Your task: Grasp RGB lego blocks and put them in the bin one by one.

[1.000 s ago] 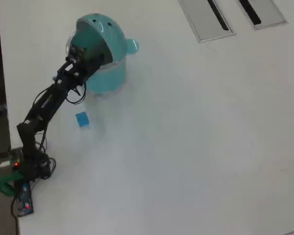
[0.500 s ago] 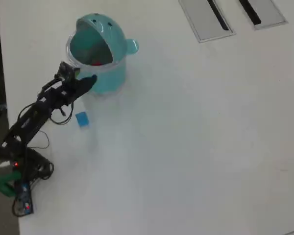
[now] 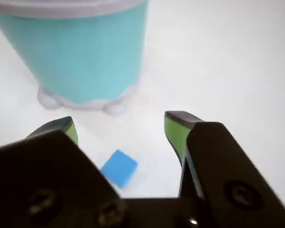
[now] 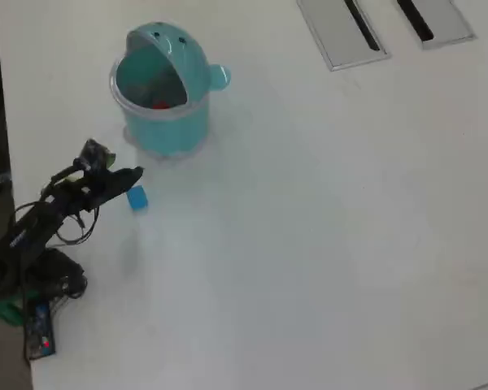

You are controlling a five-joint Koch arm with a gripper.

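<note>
Moved: arm has pulled back from the bin's mouth toward the surface's left edge, and the hand now hangs low over the blue block.
Surface [image 4: 325, 244]: white, carrying everything; two grey slotted panels at its top edge.
Bin [image 4: 164, 85]: teal, near the top-left corner, lid tipped back, something red inside; in the wrist view [image 3: 80, 52] it stands just beyond the hand.
Hand [image 3: 118, 130]: jaws half open with green pads, holding nothing; overhead [image 4: 130, 180] it sits just left of the block.
Blue block [image 4: 136, 197]: on the surface below the bin, lying between the jaws in the wrist view [image 3: 118, 167].
</note>
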